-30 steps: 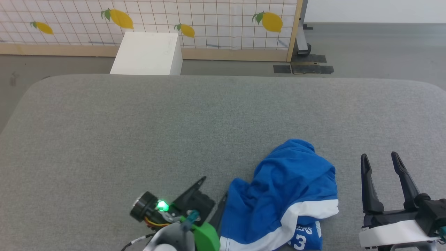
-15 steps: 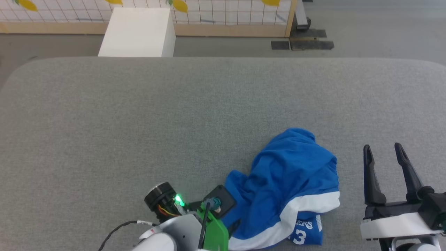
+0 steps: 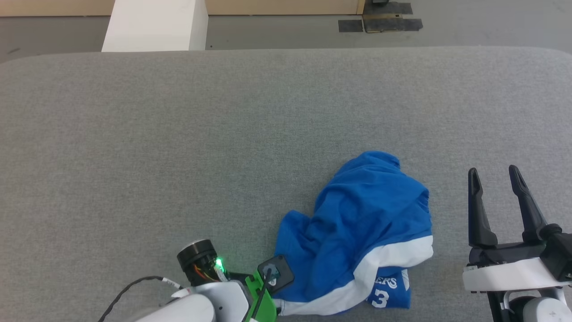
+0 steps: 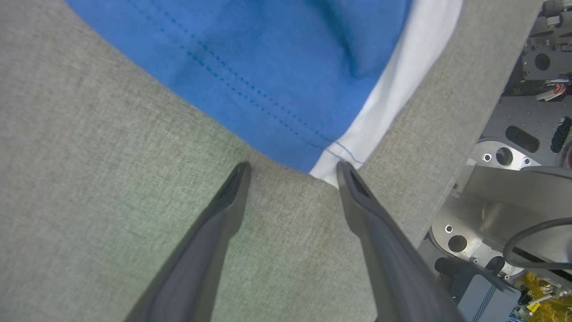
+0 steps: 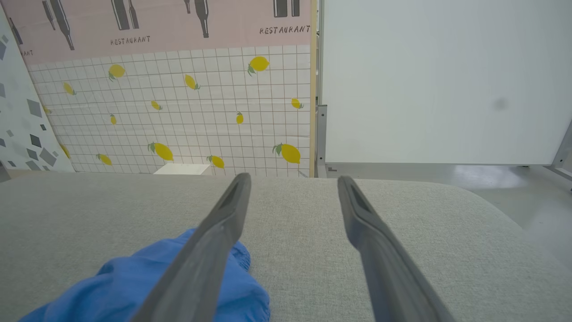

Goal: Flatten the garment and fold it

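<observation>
The garment (image 3: 357, 228) is a crumpled royal-blue heap with a white trim band, white lettering and a 3 showing, lying at the near right of the grey padded table (image 3: 178, 134). My left gripper (image 4: 292, 164) stands open, pointing down at the garment's (image 4: 268, 67) near-left corner. One tip is on the bare table, the other at the edge of the white band, with the garment's corner between them. In the head view its fingers are hidden under the left wrist (image 3: 268, 273). My right gripper (image 3: 491, 171) is open to the right of the garment, apart from it.
A white box (image 3: 154, 24) stands on the floor beyond the table's far edge. Past the right gripper (image 5: 292, 178), a lemon-print partition (image 5: 178, 112) and a white panel (image 5: 447, 80) rise behind the table, with the garment (image 5: 125, 286) low on the left. My own base (image 4: 514, 179) lies beside the table's near edge.
The head camera has tilted down, shifting the whole picture. My left wrist has turned so that its fingers, earlier pointing up and right, now point down at the garment's corner. The right gripper has moved slightly.
</observation>
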